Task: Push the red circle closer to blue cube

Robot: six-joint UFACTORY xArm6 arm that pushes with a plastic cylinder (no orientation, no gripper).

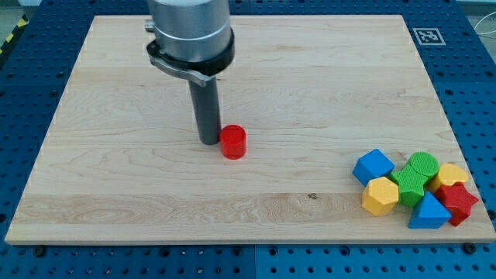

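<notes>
The red circle (232,142), a short red cylinder, stands near the middle of the wooden board (116,170). My tip (208,141) rests on the board just to the view's left of the red circle, touching or almost touching it. The blue cube (373,166) sits far to the view's right, at the left end of a cluster of blocks near the board's lower right corner.
The cluster holds a yellow hexagonal block (380,195), a green star-like block (409,184), a green cylinder (423,164), a yellow block (451,175), a red star (457,202) and a blue triangle (428,212). A marker tag (428,35) sits at the board's top right.
</notes>
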